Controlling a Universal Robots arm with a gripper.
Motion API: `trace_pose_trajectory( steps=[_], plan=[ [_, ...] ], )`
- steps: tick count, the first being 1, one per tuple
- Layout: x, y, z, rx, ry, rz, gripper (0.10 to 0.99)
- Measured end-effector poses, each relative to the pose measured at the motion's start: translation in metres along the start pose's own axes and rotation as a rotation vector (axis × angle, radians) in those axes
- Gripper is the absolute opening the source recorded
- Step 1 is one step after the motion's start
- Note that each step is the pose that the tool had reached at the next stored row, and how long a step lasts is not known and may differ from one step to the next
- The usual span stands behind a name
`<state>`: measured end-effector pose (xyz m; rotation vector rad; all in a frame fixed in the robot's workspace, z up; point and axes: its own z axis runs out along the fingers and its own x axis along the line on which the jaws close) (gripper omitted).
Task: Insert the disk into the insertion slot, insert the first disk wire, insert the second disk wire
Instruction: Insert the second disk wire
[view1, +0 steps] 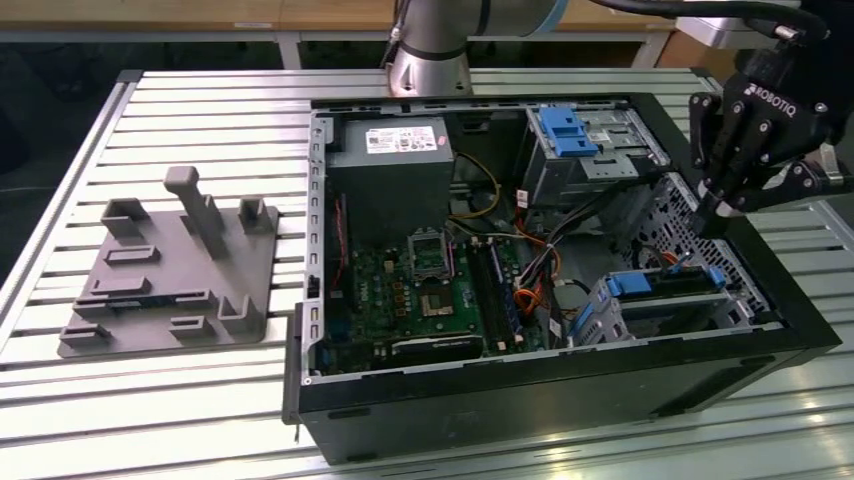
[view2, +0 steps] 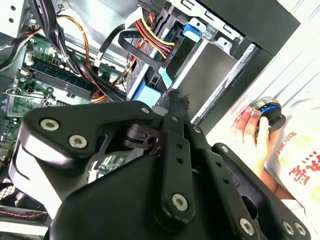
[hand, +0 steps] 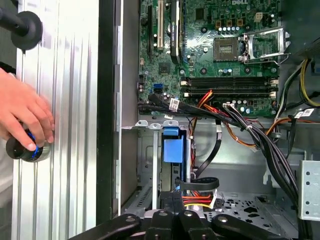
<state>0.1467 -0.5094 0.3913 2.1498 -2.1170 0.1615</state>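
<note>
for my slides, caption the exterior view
Robot hand hovering above the disk seated in an open computer case.

Arm (view1: 430, 45) rises at far side of the exterior view, wrist reaching across to that view's right. Black multi-finger gripper (view1: 721, 215) hangs fingers down, its fingers (view1: 731, 150) drawn together at the tips (nothing visibly between them). Person's hand (hand: 22, 112) curled around a blue-and-black knob in the wrist views.
</note>
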Motion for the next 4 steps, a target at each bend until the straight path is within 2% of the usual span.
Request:
trace_pose_trajectory(
  steps=[4],
  plan=[
    [0.0000, 0.0000, 0.0000, 0.000, -0.0001, 0.000, 0.106]
  ],
)
